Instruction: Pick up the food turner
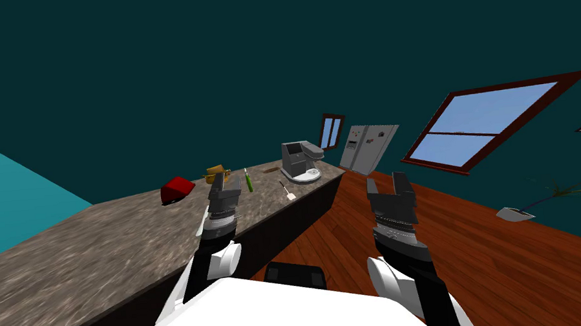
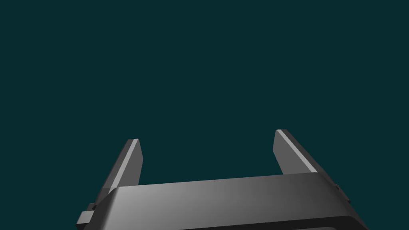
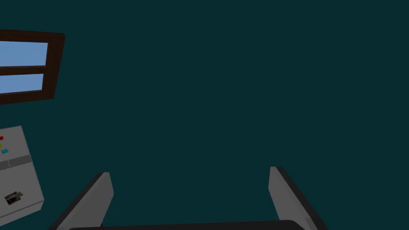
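The robot stands alongside a long counter with a mottled stone top, which runs away from it on the left. Both arms are raised in front of its chest.

The left gripper hangs over the counter's right edge. Its two fingers are spread wide with nothing between them. The right gripper is out over the wood floor, well to the right of the counter. It is just as wide open and holds nothing.

The turner lies flat on the counter towards the far end, close to the right edge. It is a small white blade on a thin handle, beyond the left gripper and a little to its right, clear of the fingers.

Just past the turner stands a grey coffee machine. To the left of the turner lies a slim green thing, then a yellow-brown thing and a red lump.

A grey fridge stands against the far wall. A big window is on the right wall, and a potted plant sits on the floor beneath it.
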You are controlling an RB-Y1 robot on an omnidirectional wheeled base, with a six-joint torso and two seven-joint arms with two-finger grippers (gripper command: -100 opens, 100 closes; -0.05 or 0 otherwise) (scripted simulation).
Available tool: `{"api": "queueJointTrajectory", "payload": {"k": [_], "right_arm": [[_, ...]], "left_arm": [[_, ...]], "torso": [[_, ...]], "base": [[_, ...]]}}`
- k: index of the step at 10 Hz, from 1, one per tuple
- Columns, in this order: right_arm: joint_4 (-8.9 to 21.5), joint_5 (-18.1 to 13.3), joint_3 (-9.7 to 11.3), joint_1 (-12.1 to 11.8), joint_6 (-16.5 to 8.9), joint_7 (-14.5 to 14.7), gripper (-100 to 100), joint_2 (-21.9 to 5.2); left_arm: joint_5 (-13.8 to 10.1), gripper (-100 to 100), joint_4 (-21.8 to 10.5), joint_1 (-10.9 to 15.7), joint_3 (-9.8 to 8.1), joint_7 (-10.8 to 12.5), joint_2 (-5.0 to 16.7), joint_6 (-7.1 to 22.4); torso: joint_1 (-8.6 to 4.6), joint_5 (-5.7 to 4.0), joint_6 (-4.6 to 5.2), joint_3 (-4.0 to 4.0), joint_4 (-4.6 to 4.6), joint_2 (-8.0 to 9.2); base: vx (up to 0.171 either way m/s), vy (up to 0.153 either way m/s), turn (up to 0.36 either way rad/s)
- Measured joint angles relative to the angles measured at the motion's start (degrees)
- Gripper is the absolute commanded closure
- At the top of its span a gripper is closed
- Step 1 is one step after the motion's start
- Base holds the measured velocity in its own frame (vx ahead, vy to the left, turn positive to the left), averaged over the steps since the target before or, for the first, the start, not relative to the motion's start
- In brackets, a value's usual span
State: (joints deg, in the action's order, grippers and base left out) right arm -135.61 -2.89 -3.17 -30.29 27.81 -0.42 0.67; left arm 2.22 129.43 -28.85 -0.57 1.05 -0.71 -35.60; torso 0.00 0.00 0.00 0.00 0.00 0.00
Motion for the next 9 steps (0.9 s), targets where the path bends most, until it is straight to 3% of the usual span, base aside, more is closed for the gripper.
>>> {"api": "queueJointTrajectory", "payload": {"k": [3, 6, 9], "right_arm": [[0.0, 0.0, 0.0, 0.0, 0.0, 0.0, 0, 0.0], [0.0, 0.0, 0.0, 0.0, 0.0, 0.0, 0, 0.0], [0.0, 0.0, 0.0, 0.0, 0.0, 0.0, 0, 0.0]], "left_arm": [[-0.3, -100, -0.3, 0.6, -0.85, 1.7, 3.5, 2.5], [-1.1, -100, -1.0, 1.9, -3.13, 5.7, 6.8, 6.9], [-1.6, -100, -1.5, 2.7, -4.57, 8.5, 8.0, 10.5]], "torso": [[-0.21, -0.04, 0.00, -0.05, -0.02, -0.09], [-0.34, -0.08, 0.01, -0.14, -0.05, -0.25], [-0.21, -0.05, 0.00, -0.10, -0.04, -0.16]], "base": [[0.028, -0.061, -0.025], [0.054, -0.082, -0.028], [0.038, -0.061, -0.029]]}}
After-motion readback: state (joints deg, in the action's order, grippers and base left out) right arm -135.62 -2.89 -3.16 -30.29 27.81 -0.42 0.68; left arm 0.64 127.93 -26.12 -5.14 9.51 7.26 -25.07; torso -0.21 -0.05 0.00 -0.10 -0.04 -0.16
